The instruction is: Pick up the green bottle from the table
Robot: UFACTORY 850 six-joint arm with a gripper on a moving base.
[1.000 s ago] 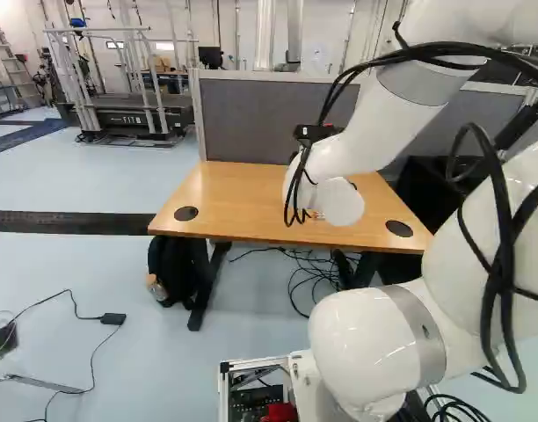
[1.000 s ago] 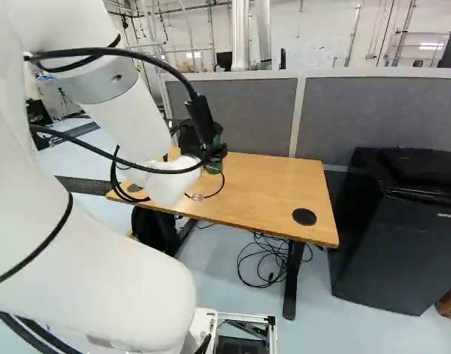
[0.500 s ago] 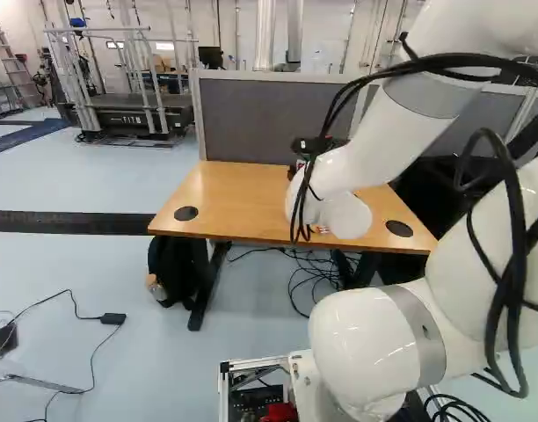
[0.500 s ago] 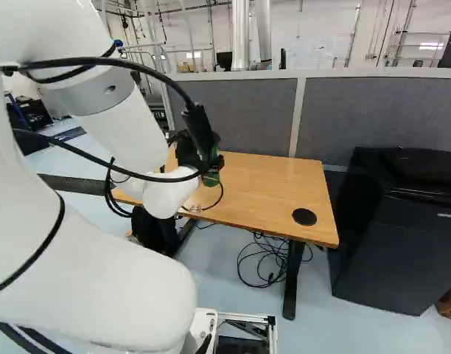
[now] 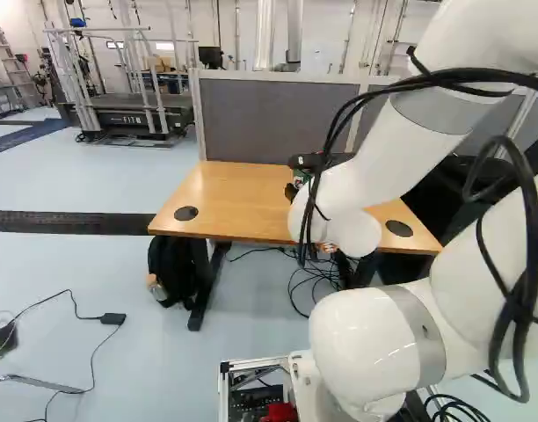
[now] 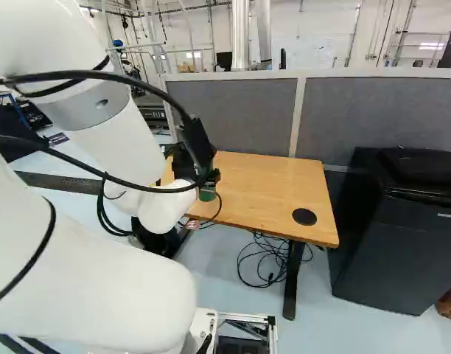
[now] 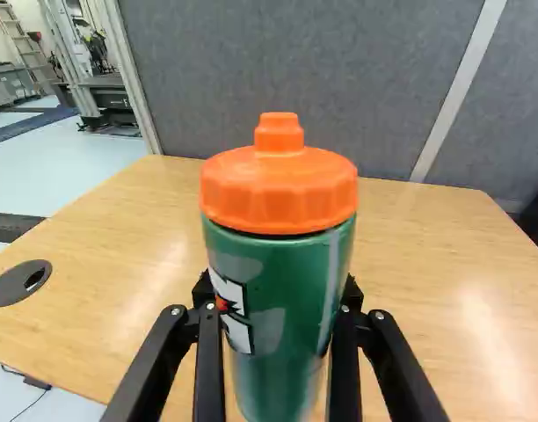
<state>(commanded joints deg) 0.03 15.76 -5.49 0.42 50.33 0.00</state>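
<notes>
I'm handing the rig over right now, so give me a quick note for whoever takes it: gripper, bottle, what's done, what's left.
Gripper: shut on the green bottle, one finger on each side.
Bottle: upright, orange lid on top; the wrist view shows the wooden table behind and around it. Its base is out of sight, so I can't tell if it is clear of the tabletop.
Done: the grip.
Left: probably just confirming the lift, and raising it if needed.
</notes>
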